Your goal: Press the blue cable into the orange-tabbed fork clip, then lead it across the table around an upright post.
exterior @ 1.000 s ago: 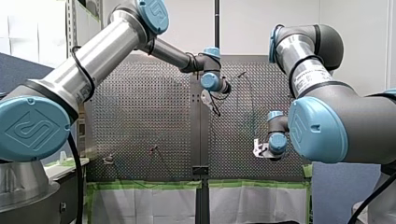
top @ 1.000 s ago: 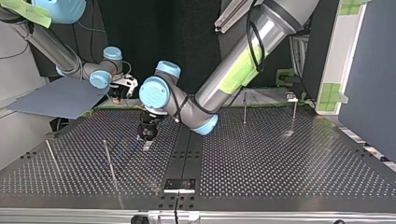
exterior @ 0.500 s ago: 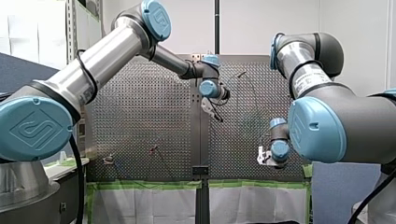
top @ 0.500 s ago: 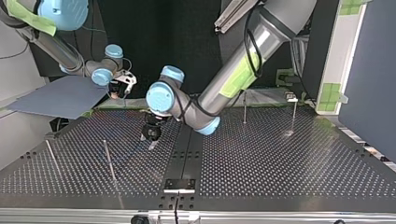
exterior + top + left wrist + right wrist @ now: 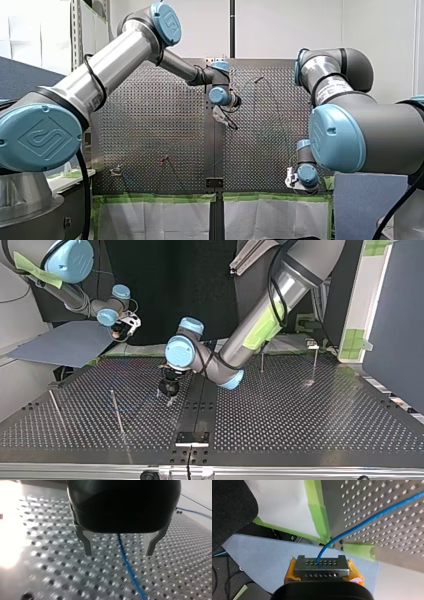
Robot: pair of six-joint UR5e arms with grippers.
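Left gripper (image 5: 118,553): a rounded, glossy black body with two thin, angled metal fingers (image 5: 87,547) spread wide and gripping nothing. The blue cable (image 5: 130,572), thin, smooth and round, comes out from under the body and runs between the fingers, apart from both. It goes on ahead of the gripper, low over the table (image 5: 50,555). The table is bright metal, its surface studded with even rows of small round holes. Right gripper (image 5: 322,566): a flat grey metal finger plate drilled with two rows of small holes, with soft yellow-orange pads (image 5: 291,571) bulging at either side. The fingers are pressed together on the cable, which leaves the plate's far edge. From there it curves up past a strip of green tape (image 5: 317,512) on the table's corner and lies in a straight diagonal over the perforated sheet. Under this gripper is a matte blue-grey board (image 5: 262,555), so the gripper hangs off the table's edge. In the top view a thin upright metal post (image 5: 116,412) stands near the left gripper, to its side and not touching it.
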